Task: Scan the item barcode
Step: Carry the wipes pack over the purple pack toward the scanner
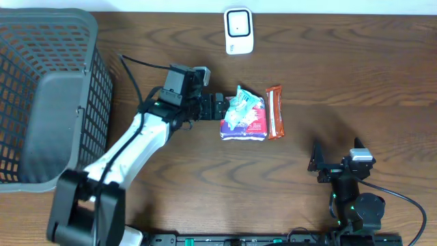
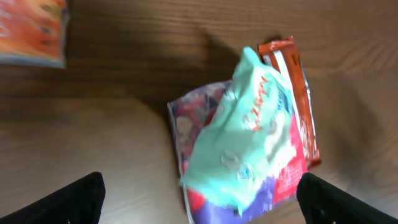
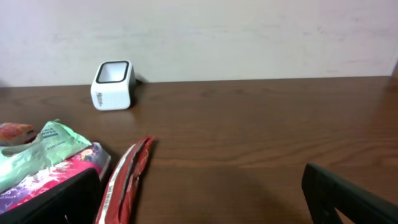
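Left gripper [image 1: 218, 108] jaws spread wide, empty, just left of green packet [image 1: 244, 102] atop purple pouch [image 1: 243, 128]; scanner [image 1: 239, 31] well apart | left wrist: packet ahead of wide-set fingers [image 2: 78, 199], untouched | right wrist: right gripper [image 3: 200, 174] jaws wide, empty; scanner far ahead

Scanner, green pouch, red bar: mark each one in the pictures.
Scanner [image 1: 239, 31]: overhead view, middle of its white face.
Green pouch [image 2: 245, 140]: left wrist view, middle of front.
Red bar [image 3: 126, 179]: right wrist view, mid wrapper.
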Robot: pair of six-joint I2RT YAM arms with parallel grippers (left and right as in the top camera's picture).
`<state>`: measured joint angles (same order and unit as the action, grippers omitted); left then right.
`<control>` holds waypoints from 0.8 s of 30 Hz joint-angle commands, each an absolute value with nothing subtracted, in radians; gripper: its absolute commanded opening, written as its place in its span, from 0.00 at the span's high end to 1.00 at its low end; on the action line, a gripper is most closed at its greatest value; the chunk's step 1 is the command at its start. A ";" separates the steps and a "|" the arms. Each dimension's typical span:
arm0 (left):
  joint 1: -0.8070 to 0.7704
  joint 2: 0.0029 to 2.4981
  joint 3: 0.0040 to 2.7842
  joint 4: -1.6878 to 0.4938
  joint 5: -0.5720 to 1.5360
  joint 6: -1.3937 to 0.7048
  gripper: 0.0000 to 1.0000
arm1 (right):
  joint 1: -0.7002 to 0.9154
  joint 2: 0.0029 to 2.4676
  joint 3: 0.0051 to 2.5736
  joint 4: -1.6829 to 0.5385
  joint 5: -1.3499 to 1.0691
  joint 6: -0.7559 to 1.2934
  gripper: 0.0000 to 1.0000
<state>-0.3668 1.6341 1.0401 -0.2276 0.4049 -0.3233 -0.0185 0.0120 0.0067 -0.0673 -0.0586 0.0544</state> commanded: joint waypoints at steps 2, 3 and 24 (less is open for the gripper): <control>-0.366 1.700 1.040 -0.168 0.443 -0.456 0.02 | -0.023 0.006 0.006 -0.071 -0.058 0.039 0.01; -0.366 1.713 1.040 -0.154 0.442 -0.475 0.02 | -0.023 0.006 0.006 -0.071 -0.058 0.039 0.01; -0.368 1.802 1.037 -0.088 0.579 -0.608 0.05 | -0.023 0.006 0.006 -0.071 -0.058 0.039 0.01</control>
